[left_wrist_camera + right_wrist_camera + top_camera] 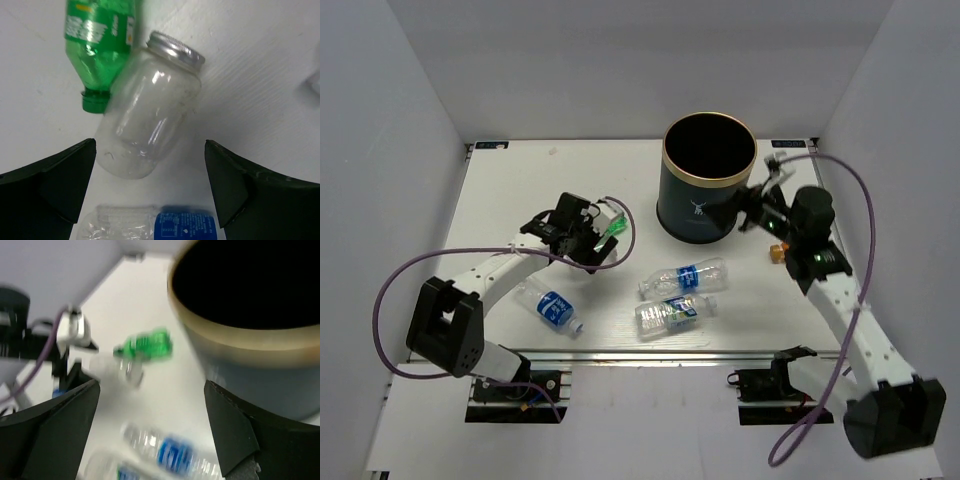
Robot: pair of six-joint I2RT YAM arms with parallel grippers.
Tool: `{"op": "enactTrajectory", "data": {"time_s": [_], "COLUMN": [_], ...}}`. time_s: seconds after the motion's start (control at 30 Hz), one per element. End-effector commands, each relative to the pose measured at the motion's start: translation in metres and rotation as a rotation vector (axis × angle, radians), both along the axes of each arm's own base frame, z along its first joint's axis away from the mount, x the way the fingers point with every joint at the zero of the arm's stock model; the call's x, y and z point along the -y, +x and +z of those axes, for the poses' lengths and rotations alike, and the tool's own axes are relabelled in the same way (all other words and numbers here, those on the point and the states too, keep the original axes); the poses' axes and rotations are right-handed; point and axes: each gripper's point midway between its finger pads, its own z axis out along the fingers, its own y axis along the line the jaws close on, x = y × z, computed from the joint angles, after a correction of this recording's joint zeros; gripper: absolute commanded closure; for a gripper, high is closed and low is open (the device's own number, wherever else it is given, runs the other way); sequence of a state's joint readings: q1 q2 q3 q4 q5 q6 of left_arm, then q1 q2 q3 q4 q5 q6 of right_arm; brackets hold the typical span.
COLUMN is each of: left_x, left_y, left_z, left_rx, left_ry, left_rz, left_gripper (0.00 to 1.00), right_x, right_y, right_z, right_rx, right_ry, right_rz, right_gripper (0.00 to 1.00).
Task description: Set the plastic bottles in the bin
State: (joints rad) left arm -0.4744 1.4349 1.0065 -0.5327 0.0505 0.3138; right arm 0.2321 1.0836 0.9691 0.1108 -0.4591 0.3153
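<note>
Hovering wide open, the left gripper (150, 150) straddles a clear jar (145, 120) touching the green bottle (97, 35), at 9 o'clock of the bin (705, 205), probably lining up a pick. Spread and empty, the right gripper (150, 390) sits at 3 o'clock; blue-labelled bottles (685, 278) lie at 6.

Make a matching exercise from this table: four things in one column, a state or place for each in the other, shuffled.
Things
1. green bottle
2. jar
3. bin
4. middle bottles

States
A. silver lid, lying on its side
B. blue labels, lying side by side in front of the bin
C. capped, lying next to the jar
D. upright, open-topped, gold rim

Pairs: 1-C, 2-A, 3-D, 4-B
</note>
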Motion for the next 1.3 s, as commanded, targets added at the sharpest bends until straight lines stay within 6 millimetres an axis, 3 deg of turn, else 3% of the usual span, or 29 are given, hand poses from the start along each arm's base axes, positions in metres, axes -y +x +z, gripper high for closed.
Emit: {"op": "enactTrajectory", "data": {"time_s": [0.0,0.03,0.07,0.1,0.17,0.3,0.47,0.57,0.67,0.7,0.77,0.83,0.93,0.97,1.0,1.03,1.07,1.17,1.27], "left_x": [-0.013,-0.017,-0.017,-0.02,-0.023,-0.012,-0.013,-0.016,-0.001,0.008,0.012,0.025,0.049,0.06,0.073,0.083,0.097,0.133,0.162], "left_y": [-0.018,-0.017,-0.017,-0.016,-0.016,-0.01,-0.015,-0.021,-0.029,-0.031,-0.038,-0.038,-0.037,-0.039,-0.03,-0.029,-0.025,-0.013,0.006], "left_z": [-0.021,-0.028,-0.032,-0.037,-0.043,-0.051,-0.062,-0.068,-0.061,-0.049,-0.04,-0.016,0.033,0.056,0.092,0.114,0.151,0.227,0.281], "left_rx": [-0.028,-0.032,-0.036,-0.042,-0.048,-0.063,-0.086,-0.128,-0.179,-0.172,-0.192,-0.176,-0.134,-0.11,-0.053,-0.021,0.021,0.159,0.276], "left_ry": [0.07,0.113,0.137,0.159,0.197,0.208,0.254,0.273,0.216,0.181,0.166,0.1,-0.007,-0.072,-0.145,-0.196,-0.287,-0.497,-0.662], "left_rz": [0.008,0.021,0.021,0.031,0.038,0.017,0.01,0.019,-0.007,-0.017,-0.008,-0.01,-0.033,-0.035,-0.047,-0.067,-0.087,-0.164,-0.184], "left_gripper": [0.01,0.01,0.01,0.01,0.01,0.01,0.03,0.2,0.57,0.76,0.95,1.0,1.0,1.0,1.0,1.0,1.0,1.0,1.0], "right_x": [0.005,0.007,0.011,0.014,0.019,0.019,0.018,0.016,0.017,0.018,0.018,0.022,0.029,0.034,0.035,0.037,0.043,0.052,0.054], "right_y": [-0.053,-0.057,-0.073,-0.077,-0.091,-0.101,-0.105,-0.109,-0.114,-0.115,-0.12,-0.119,-0.116,-0.111,-0.112,-0.111,-0.108,-0.107,-0.108], "right_z": [-0.016,-0.019,-0.006,-0.02,-0.015,-0.026,-0.034,-0.038,-0.032,-0.03,-0.028,-0.025,-0.029,-0.03,-0.03,-0.031,-0.03,-0.031,-0.037], "right_rx": [0.005,0.019,0.067,0.037,0.077,0.082,0.089,0.085,0.114,0.12,0.135,0.15,0.124,0.119,0.103,0.091,0.092,0.088,0.088], "right_ry": [0.022,-0.011,-0.01,-0.044,-0.046,-0.039,-0.034,-0.029,-0.025,-0.024,-0.017,-0.014,-0.008,-0.005,0.013,0.019,0.035,0.073,0.076], "right_rz": [0.046,0.045,0.045,0.046,0.033,0.046,0.06,0.078,0.077,0.077,0.08,0.05,-0.003,-0.048,-0.057,-0.068,-0.119,-0.187,-0.196], "right_gripper": [0.1,0.1,0.1,0.1,0.1,0.1,0.1,0.1,0.1,0.1,0.1,0.11,0.3,0.45,0.72,0.86,0.98,1.0,1.0]}}
